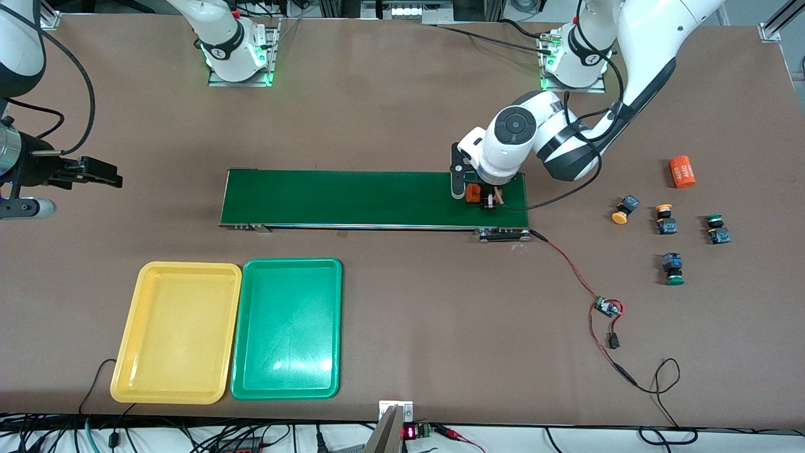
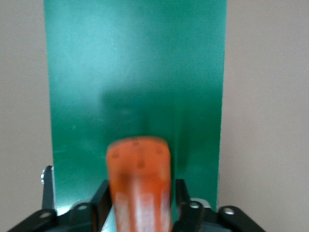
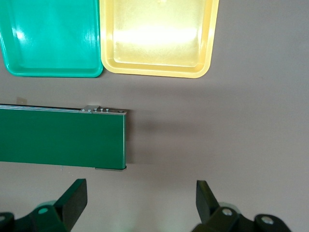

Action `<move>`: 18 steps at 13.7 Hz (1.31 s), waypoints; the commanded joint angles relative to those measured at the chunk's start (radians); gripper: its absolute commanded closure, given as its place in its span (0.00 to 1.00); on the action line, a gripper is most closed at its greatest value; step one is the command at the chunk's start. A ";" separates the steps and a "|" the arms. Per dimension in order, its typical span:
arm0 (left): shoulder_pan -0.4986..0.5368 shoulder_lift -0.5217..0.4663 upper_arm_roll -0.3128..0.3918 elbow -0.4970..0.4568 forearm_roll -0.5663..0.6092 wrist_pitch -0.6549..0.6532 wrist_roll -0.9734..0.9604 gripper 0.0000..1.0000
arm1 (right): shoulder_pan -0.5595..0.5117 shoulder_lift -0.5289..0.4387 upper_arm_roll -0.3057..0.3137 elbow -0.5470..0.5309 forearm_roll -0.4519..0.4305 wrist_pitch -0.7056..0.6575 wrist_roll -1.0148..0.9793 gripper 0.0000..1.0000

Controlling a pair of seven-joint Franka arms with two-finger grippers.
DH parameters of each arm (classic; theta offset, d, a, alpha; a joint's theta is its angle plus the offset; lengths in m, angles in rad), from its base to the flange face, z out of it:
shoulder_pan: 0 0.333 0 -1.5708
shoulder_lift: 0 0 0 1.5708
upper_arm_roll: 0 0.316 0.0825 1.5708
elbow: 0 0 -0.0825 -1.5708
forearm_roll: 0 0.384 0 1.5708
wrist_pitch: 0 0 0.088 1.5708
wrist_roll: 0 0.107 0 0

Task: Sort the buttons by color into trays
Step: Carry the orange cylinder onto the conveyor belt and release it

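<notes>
Four buttons lie untouched at the left arm's end of your table.
Your left gripper (image 1: 484, 200) is letting go of an orange cylinder (image 2: 139, 183) over the conveyor belt (image 1: 352, 198). Your right gripper (image 3: 140, 198) waits with fingers spread wide, holding nothing, above bare table near the belt's other end. Yellow-capped buttons (image 1: 623, 211) (image 1: 665, 219) and green-capped buttons (image 1: 717, 229) (image 1: 672, 268) sit well apart from the yellow tray (image 1: 129, 371) and green tray (image 1: 286, 391).

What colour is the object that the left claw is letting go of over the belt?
Orange: the small orange cylinder in the left claw, clearest in the left wrist view.
</notes>
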 commanded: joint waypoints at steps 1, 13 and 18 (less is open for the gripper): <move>0.007 -0.047 -0.020 0.047 0.021 -0.120 -0.026 0.00 | -0.004 0.008 0.001 0.020 0.016 -0.008 0.012 0.00; 0.085 -0.041 -0.095 0.471 0.014 -0.771 -0.624 0.00 | -0.004 0.008 0.001 0.020 0.016 -0.008 0.012 0.00; 0.103 -0.027 0.003 0.504 0.013 -0.766 -0.974 0.00 | -0.006 0.008 0.001 0.020 0.014 -0.009 -0.002 0.00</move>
